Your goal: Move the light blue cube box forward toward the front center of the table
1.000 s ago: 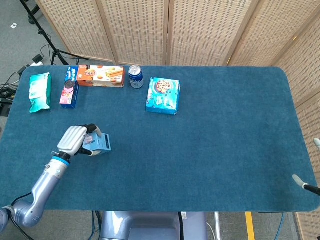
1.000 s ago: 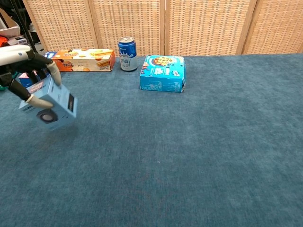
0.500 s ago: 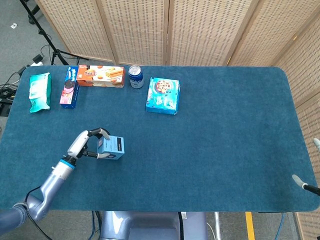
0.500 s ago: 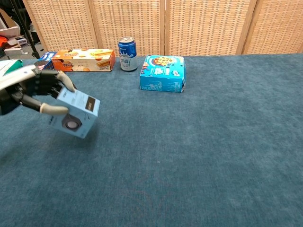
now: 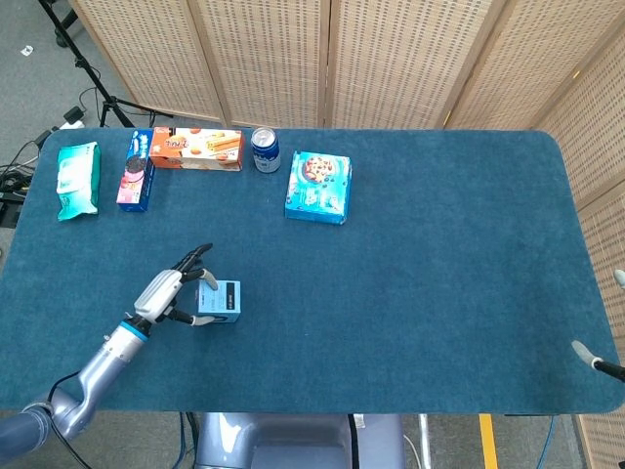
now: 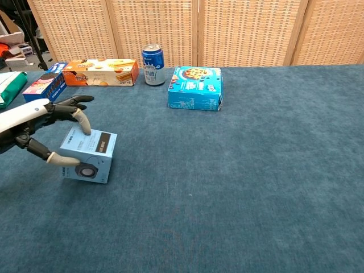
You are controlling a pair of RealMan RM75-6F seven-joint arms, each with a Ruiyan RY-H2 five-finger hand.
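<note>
Chest view: left hand (image 6: 42, 122) grips light blue cube box (image 6: 89, 155) on table (image 6: 239, 187).

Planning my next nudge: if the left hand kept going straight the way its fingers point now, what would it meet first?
The light blue cube box: the left hand already has fingers on it, so it would push the box along. Past the box, only bare table shows, though depth is hard to judge.
</note>
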